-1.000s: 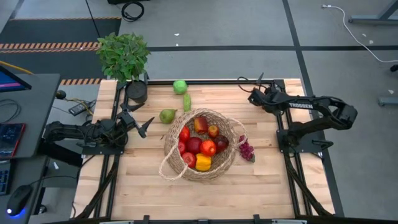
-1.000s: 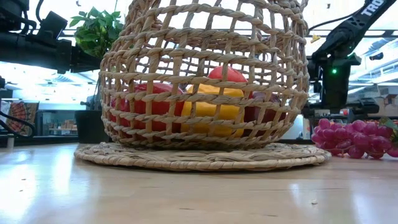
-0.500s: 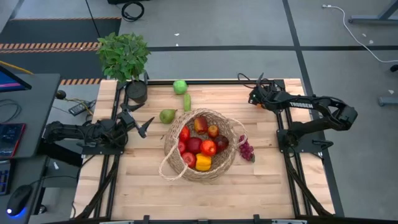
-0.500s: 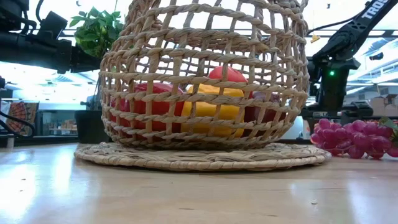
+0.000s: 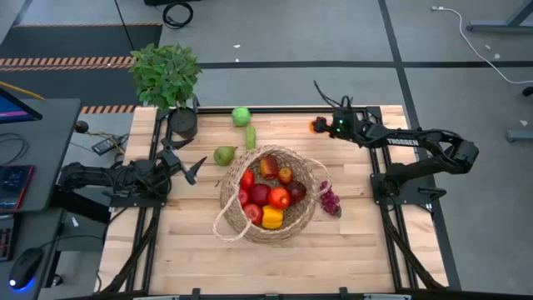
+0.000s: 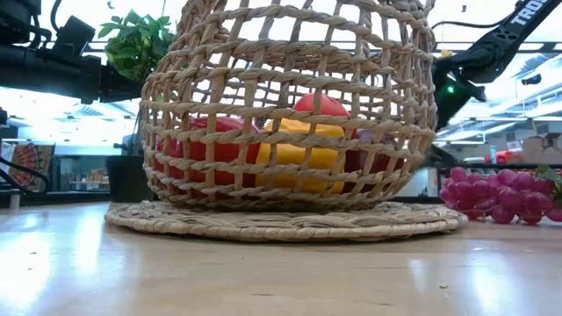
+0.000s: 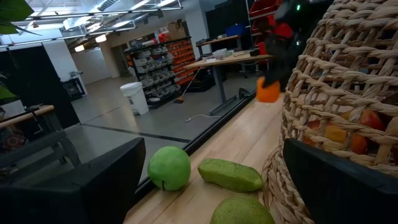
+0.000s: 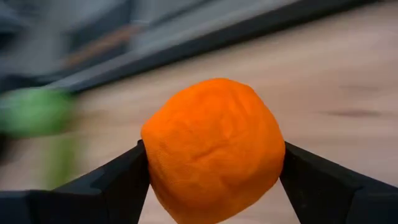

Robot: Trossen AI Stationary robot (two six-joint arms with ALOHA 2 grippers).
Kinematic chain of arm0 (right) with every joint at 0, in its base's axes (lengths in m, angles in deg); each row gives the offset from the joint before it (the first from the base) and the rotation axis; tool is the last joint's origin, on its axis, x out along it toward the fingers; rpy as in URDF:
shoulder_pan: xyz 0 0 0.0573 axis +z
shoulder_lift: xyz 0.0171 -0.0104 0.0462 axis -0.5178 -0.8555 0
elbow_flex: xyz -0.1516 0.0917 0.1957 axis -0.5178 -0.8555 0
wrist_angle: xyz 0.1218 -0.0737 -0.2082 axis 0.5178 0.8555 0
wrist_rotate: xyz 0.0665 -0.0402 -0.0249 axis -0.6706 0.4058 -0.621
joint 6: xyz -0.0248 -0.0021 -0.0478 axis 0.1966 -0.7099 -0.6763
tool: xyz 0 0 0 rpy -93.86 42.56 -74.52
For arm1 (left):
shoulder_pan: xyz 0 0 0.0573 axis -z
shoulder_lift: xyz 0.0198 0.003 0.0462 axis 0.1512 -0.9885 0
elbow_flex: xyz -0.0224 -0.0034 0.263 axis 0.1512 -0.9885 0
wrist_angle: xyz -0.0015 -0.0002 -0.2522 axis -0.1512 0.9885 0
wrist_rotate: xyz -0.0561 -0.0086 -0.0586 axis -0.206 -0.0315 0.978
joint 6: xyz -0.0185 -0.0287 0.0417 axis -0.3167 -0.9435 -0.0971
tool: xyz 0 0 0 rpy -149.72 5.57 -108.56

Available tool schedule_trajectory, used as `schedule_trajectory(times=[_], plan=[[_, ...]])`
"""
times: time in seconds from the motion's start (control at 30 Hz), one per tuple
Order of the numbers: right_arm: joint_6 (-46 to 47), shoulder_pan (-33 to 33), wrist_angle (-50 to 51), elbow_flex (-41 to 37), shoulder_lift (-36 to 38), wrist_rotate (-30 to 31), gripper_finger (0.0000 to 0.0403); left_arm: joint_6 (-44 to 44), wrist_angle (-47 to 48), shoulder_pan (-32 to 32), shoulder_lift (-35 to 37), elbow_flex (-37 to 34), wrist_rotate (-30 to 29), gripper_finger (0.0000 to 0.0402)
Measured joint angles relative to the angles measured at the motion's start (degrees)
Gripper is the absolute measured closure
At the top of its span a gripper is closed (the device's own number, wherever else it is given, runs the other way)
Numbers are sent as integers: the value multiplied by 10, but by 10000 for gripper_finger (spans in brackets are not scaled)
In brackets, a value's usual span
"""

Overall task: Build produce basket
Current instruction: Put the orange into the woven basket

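Observation:
The tan wicker basket (image 5: 268, 193) stands mid-table on its flat woven base (image 6: 285, 221), holding red, orange and yellow produce (image 5: 268, 198). A green apple (image 5: 241, 116), a long green piece (image 5: 250, 137) and a green pear (image 5: 224, 155) lie on the table beyond the basket. Purple grapes (image 5: 331, 201) lie to its right. My right gripper (image 5: 321, 126) is near the far edge, shut on an orange fruit (image 8: 214, 149). My left gripper (image 5: 193, 164) waits open, left of the basket. My right gripper pinches the orange fruit by two opposite sides (image 8: 148, 163) between its two fingers (image 8: 118, 183). The fingers come from the table's right, slanting downward. The fruit (image 7: 268, 90) is lifted clear of the table.
A leafy potted plant (image 5: 165, 73) in a dark pot (image 5: 183, 122) stands at the far left corner. The basket's loop handle (image 5: 223, 227) lies toward the near left. Bare wood shows along the near edge (image 5: 275, 267) and between the basket and my right gripper.
My right gripper has tipped up from pointing steeply down to a shallower slant. It has risen a little and reached toward the table's left. The orange fruit, hidden under it before, now shows at its fingertips, lifted clear of the table.

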Motion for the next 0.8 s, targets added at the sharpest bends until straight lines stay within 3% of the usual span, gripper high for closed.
schedule_trajectory(times=[0.17,0.47,0.63,0.8], plan=[[-11,22,-209,0,0,-103,78,0,0,0,0,0,0,14],[119,37,-536,0,0,-246,78,0,0,0,0,0,0,14],[151,63,-668,0,0,-250,77,0,0,0,0,0,0,14],[152,98,-749,0,0,-187,77,0,0,0,0,0,0,14]])
